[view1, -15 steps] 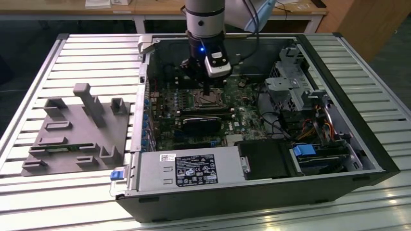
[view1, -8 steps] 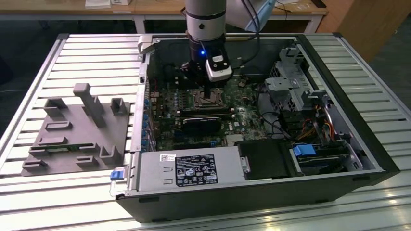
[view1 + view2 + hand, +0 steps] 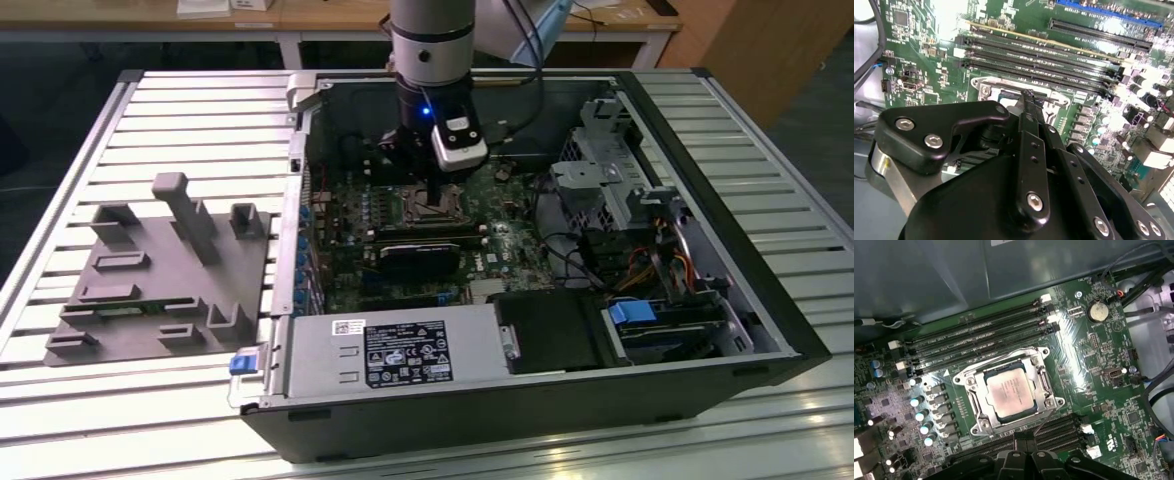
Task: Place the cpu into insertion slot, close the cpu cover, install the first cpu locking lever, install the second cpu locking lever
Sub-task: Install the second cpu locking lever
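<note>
The silver-tan cpu lay flat in the insertion slot under the closed cpu cover, while the gripper was fully closed.

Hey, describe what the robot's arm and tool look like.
The arm is a grey cylinder with a black wrist showing a blue light, a white camera block and dark cables. The tool is glossy black, made of angular links with silver screws.
</note>
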`<state>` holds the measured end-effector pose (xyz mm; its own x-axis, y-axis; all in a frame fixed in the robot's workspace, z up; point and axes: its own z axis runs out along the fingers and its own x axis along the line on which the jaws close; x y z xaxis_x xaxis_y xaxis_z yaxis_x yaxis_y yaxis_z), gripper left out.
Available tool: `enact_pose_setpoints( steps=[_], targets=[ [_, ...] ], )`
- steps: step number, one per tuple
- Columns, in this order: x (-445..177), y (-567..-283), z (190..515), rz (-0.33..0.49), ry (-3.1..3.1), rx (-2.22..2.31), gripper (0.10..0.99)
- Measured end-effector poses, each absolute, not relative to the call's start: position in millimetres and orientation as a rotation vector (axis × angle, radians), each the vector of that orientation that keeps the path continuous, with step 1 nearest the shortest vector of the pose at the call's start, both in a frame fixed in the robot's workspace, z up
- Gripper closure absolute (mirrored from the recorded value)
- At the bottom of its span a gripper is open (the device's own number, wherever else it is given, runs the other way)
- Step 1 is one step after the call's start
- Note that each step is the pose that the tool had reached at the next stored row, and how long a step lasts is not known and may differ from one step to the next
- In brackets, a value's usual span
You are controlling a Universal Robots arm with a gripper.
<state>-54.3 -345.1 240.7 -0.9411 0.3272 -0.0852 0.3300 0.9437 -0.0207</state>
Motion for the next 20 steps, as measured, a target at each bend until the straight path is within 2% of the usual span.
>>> enact_pose_setpoints(
  steps=[12,20],
  targets=[
    [-54.4,-363.6,238.9,-0.048,3.019,0.508,0.984],
    [-54.6,-367.2,233.1,0.016,3.029,0.49,0.984]
  ],
)
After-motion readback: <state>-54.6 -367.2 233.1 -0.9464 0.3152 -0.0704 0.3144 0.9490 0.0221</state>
